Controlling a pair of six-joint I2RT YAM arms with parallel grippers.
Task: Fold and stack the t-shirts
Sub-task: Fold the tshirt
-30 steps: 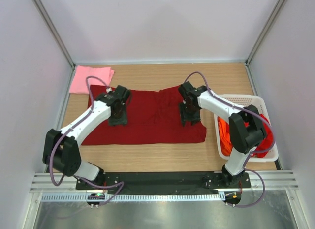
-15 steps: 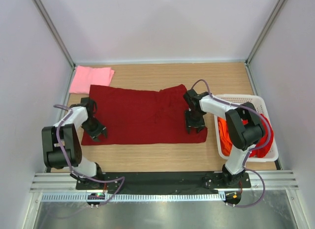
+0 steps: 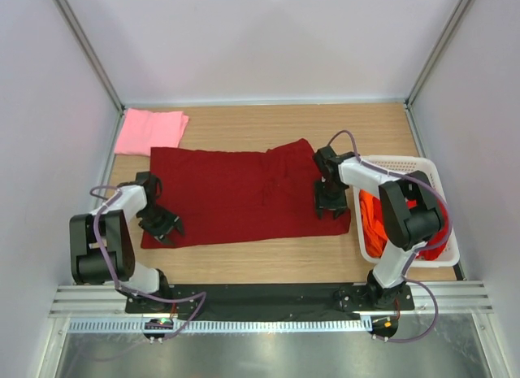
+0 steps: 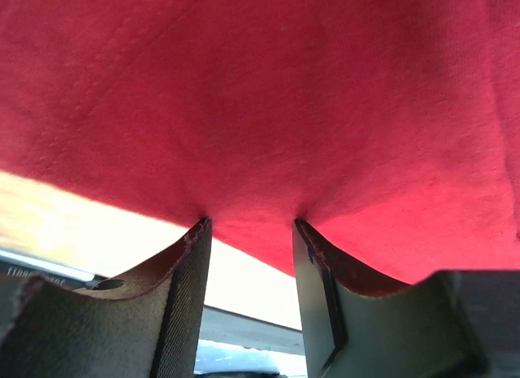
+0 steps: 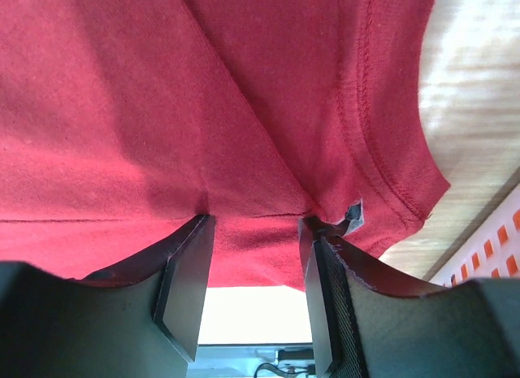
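Maroon t-shirt (image 3: 244, 195) lies spread across the middle of the wooden table (image 3: 244, 260) in the top view. A folded pink t-shirt (image 3: 150, 130) is at the far left corner, and an orange t-shirt (image 3: 371, 223) sits in the white slotted basket (image 3: 398, 160) on the right. The left gripper (image 3: 160, 225) rests on the maroon t-shirt's near left corner and the right gripper (image 3: 331, 206) on its near right corner.

Left wrist view: the jaws stand apart, tips pressed on the cloth edge, nothing pinched.

Right wrist view: the jaws are likewise released, tips on the cloth by the hem (image 5: 382, 150).

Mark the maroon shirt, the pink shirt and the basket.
maroon shirt (image 3: 236, 195), top view, middle of the spread cloth.
pink shirt (image 3: 149, 131), top view, centre of the folded cloth.
basket (image 3: 406, 162), top view, far rim.
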